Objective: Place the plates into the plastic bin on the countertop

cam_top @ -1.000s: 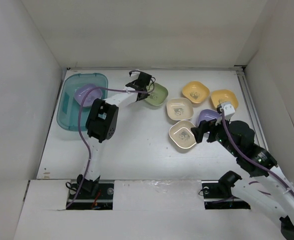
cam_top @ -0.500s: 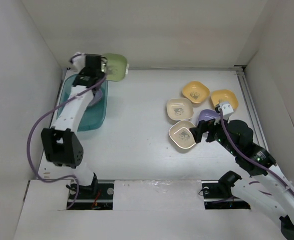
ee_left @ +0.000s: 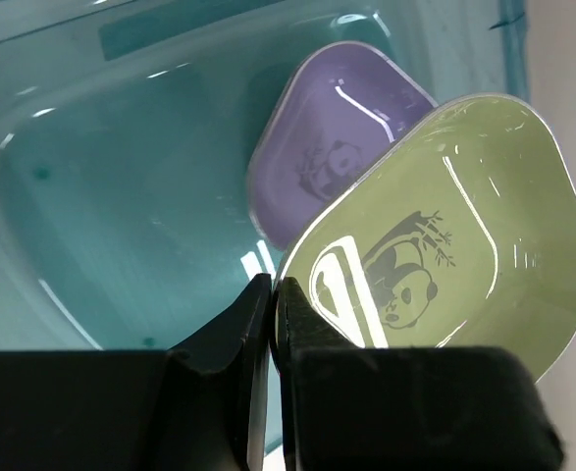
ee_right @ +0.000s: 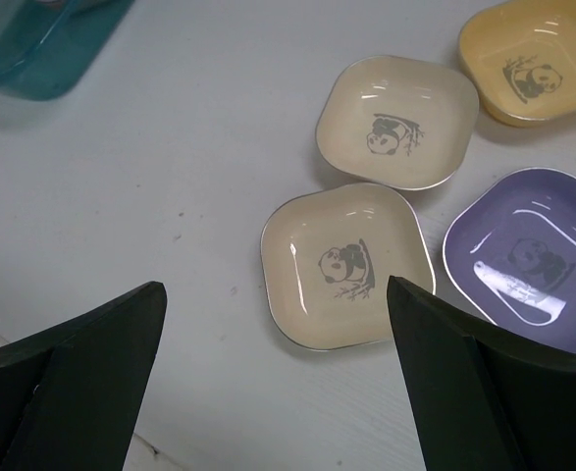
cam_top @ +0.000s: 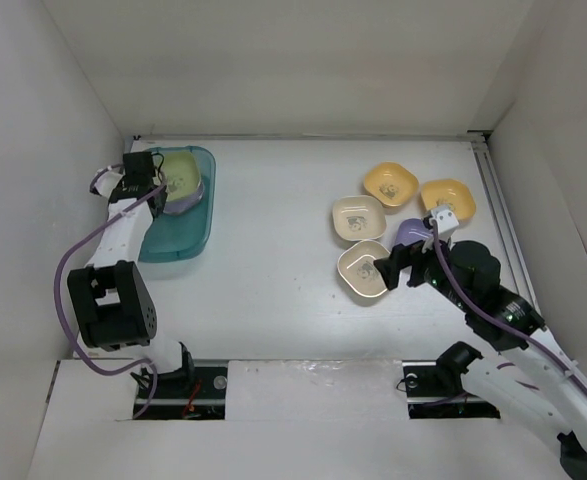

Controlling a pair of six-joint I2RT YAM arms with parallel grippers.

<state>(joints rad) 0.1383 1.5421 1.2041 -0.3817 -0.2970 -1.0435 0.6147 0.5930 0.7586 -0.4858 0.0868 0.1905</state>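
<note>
While my left claw (ee_left: 273, 294) is pinched shut on the rim of the green plate (ee_left: 445, 245), that plate hangs tilted over the plastic bin (ee_left: 121, 147), with its panda print facing my wrist camera. The bin sits in the far left corner of the counter (cam_top: 273, 260), close along the left edge. Inside it lies a purple plate (ee_left: 337, 137), towards the bin's far end. From my wrist the green plate overlaps its lower corner, and I cannot tell whether the two touch. From above, the green plate covers most of the purple one.

My right claw (ee_right: 276, 287) is spread as wide as it goes and grips nothing. It hovers over the right half of the counter, with the nearer cream plate (ee_right: 344, 265) showing flat on the counter between my two fingers. Just beyond that plate, almost touching it, is the farther cream plate (ee_right: 395, 120). The other purple plate (ee_right: 528, 260) lies just to the right of the nearer cream one, close under my right finger. Farther back sit the left yellow plate (cam_top: 390, 184) and the right yellow plate (cam_top: 447, 197), side by side, the right one close to the counter's right edge. All five lie flat, face up and well apart from the bin.
</note>
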